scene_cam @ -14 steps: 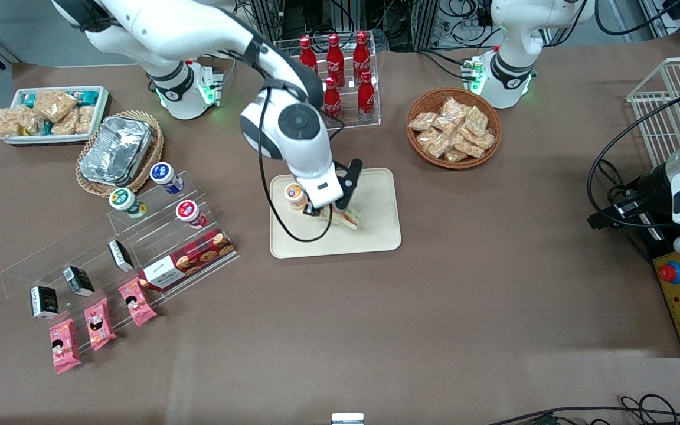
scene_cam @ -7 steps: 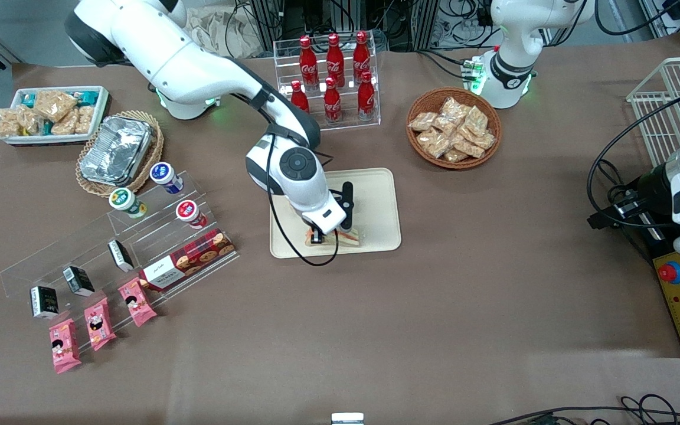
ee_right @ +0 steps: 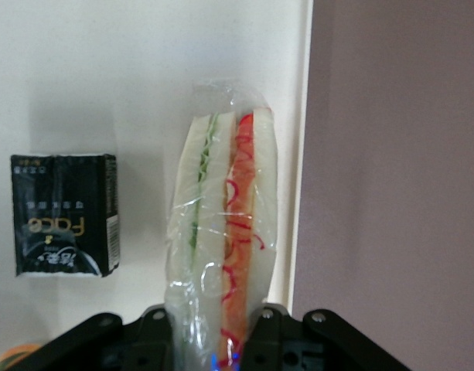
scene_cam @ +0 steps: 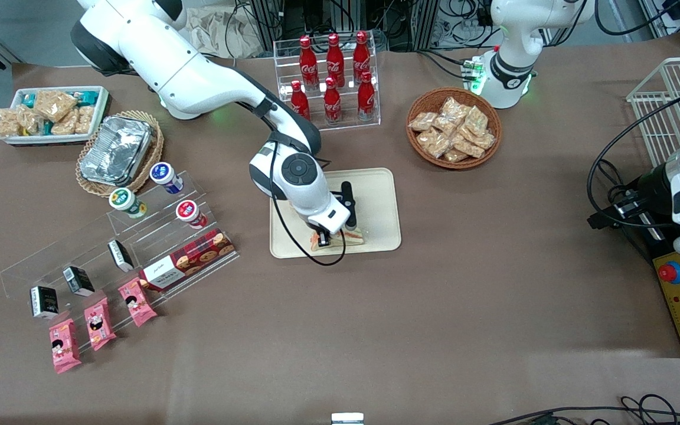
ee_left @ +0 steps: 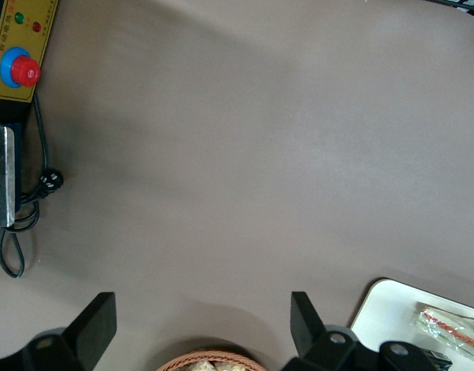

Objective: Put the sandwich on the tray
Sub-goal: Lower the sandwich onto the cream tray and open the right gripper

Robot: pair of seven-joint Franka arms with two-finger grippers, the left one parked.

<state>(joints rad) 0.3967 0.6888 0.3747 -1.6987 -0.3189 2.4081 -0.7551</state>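
The wrapped triangular sandwich (scene_cam: 345, 238) sits between the fingers of my right gripper (scene_cam: 329, 235), low over the cream-beige tray (scene_cam: 378, 195), at the tray's edge nearest the front camera. In the right wrist view the gripper (ee_right: 213, 340) is shut on the sandwich (ee_right: 225, 224), whose red filling faces the tray's rim (ee_right: 305, 116). The tray's corner (ee_left: 391, 305) and the sandwich (ee_left: 451, 328) also show in the left wrist view.
A small black packet (ee_right: 63, 215) lies on the tray beside the sandwich. Cola bottles in a clear rack (scene_cam: 334, 77) and a basket of snack packets (scene_cam: 453, 128) stand farther from the front camera. Acrylic steps with cups (scene_cam: 163, 174) and a cookie box (scene_cam: 189, 260) are toward the working arm's end.
My gripper has carried the sandwich toward the front camera and lower, down to the tray's near edge. The arm now hides the orange-lidded cup on the tray.
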